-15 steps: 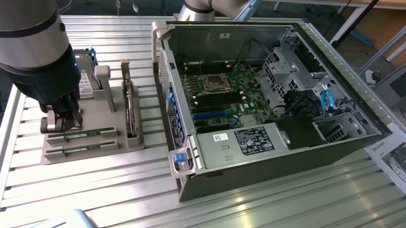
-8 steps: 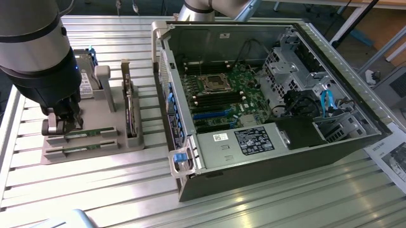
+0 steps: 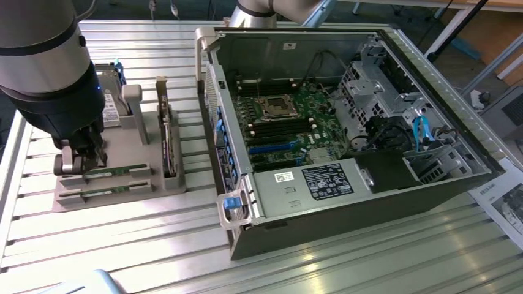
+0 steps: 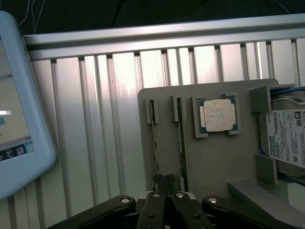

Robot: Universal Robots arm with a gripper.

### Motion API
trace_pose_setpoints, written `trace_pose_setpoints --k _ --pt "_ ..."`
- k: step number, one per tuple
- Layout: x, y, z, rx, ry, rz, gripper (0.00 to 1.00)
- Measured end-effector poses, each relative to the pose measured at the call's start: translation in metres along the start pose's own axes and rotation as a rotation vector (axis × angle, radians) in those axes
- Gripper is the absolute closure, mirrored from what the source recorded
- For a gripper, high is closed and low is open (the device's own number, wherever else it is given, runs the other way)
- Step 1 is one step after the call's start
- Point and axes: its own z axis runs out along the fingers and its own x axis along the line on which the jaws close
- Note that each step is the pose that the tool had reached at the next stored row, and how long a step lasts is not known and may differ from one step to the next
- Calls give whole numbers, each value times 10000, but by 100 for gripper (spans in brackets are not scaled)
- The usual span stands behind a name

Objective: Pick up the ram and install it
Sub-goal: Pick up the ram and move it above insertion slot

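Two green ram sticks (image 3: 114, 173) (image 3: 105, 190) lie edge-up in slots of a grey holder (image 3: 122, 153) at the exterior view's left. In the wrist view they are thin dark strips (image 4: 155, 143) (image 4: 180, 133). My gripper (image 3: 82, 160) hangs low over the end of the holder, at the end of the sticks. Its fingers (image 4: 159, 182) are shut together, between the two slots, and I see nothing held in them. The open computer case (image 3: 457, 184) lies at the exterior view's right, with the motherboard (image 3: 286, 128) and its long slots exposed.
The holder also carries a square silver processor (image 4: 218, 116), a hard drive (image 4: 286, 138) and an upright dark card (image 3: 168, 144). A blue-rimmed screen (image 4: 19, 119) lies beside the holder. Everything rests on a ribbed aluminium table (image 3: 163, 245). The case wall (image 3: 214, 110) rises close to the holder.
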Motion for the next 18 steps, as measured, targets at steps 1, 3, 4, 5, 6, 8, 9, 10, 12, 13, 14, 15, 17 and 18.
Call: trace_pose_setpoints --k 1,3,4,5,6,8,9,10,12,13,14,15,17,18 --pt "1 0 0 0 0 0 89" --pt "2 0 -1 -1 0 0 76" --pt "2 0 0 -1 0 0 76" --pt "2 0 0 -1 0 0 76" --pt "2 0 0 0 0 0 76" --pt "2 0 0 0 0 0 76" --pt "2 0 0 0 0 0 76" --pt "2 0 0 -1 0 0 76" --pt "4 0 0 0 0 0 76" --pt "4 0 0 0 0 0 76" --pt "5 0 0 0 0 0 76" --pt "5 0 -1 -1 0 0 76" --pt "7 -1 -1 -1 0 0 76" --pt "7 -1 -1 -1 0 0 76"
